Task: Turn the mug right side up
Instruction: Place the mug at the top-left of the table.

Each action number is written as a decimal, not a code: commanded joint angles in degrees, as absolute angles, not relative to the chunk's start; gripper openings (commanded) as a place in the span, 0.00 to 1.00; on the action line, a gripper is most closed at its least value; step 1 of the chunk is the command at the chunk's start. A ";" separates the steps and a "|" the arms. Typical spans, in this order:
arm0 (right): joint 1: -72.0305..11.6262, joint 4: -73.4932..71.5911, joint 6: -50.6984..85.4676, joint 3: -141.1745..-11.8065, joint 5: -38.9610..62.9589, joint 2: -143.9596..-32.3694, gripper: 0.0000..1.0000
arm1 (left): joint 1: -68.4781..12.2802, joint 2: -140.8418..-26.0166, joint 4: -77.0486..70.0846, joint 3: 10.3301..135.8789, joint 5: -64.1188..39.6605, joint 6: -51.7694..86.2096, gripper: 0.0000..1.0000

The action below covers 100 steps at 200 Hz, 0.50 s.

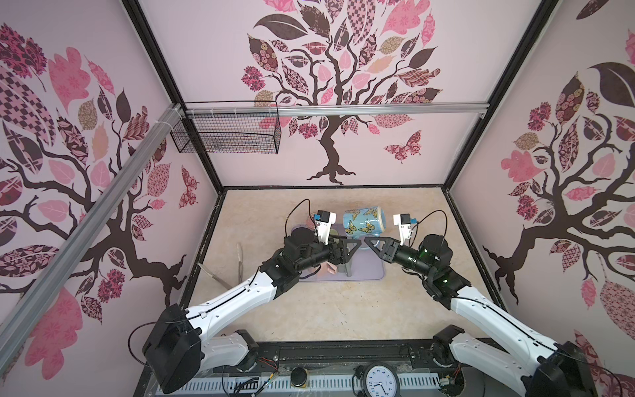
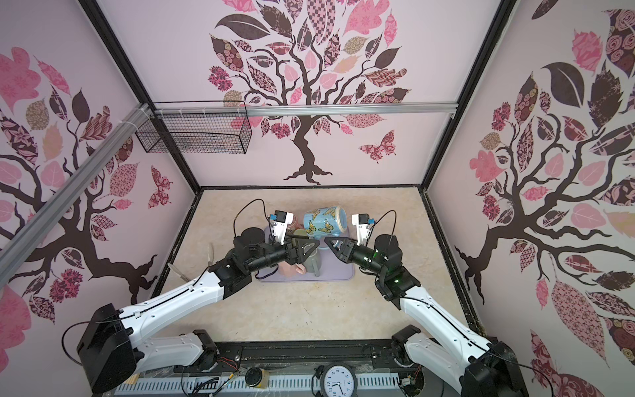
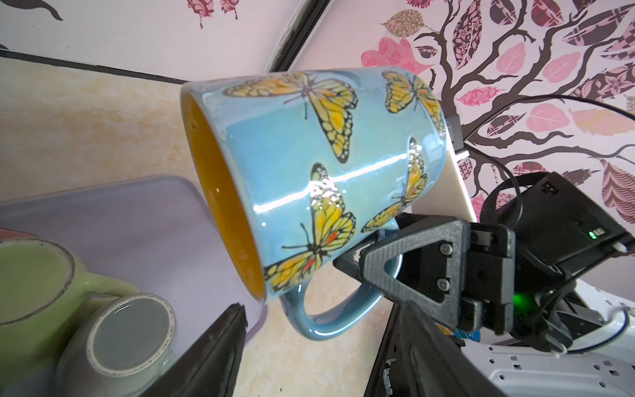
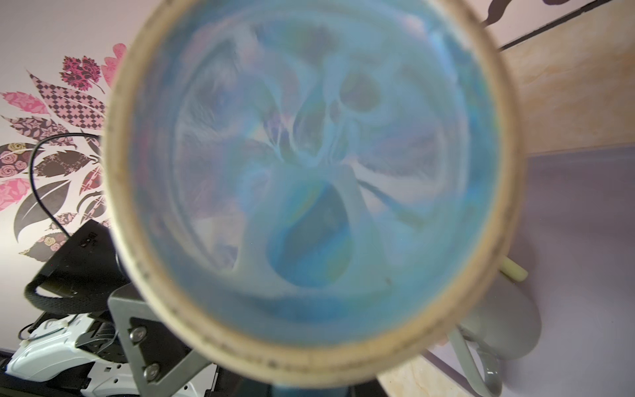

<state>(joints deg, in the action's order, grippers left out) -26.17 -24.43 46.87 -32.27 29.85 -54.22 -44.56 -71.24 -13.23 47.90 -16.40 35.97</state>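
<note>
The blue mug (image 3: 326,172) is in the air above the far part of the lilac tray (image 1: 371,271). It lies on its side between the two arms, not upright. In the left wrist view its yellow inside faces toward the left arm and its handle hangs under the body. In the right wrist view its round base fills almost the whole picture, out of focus. The right gripper (image 3: 357,261) is closed narrow on the handle, close to the base end, and carries the mug. The left gripper (image 1: 352,249) is just beside the mug's rim; its fingers (image 3: 213,354) stand wide apart and hold nothing. I cannot tell if one of them touches the rim. Below, a green mug (image 3: 34,275) and a grey mug (image 3: 130,330) stand close together on the tray, which lies on the beige table (image 1: 309,309).
</note>
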 commanded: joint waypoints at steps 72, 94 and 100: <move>-26.17 -38.21 49.27 -32.82 32.58 -51.88 0.00 | -44.56 -74.31 -19.49 50.15 -19.76 38.57 0.65; -26.27 -38.18 49.28 -32.91 32.90 -52.10 0.00 | -44.61 -74.56 -21.44 49.76 -20.04 39.31 0.63; -26.28 -38.27 49.31 -32.86 32.96 -52.12 0.00 | -44.57 -74.61 -21.85 49.74 -20.05 39.31 0.63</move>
<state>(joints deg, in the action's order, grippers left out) -26.17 -29.04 49.76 -31.42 31.73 -54.06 -44.56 -74.37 -18.06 47.90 -18.94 38.61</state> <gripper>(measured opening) 0.211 0.636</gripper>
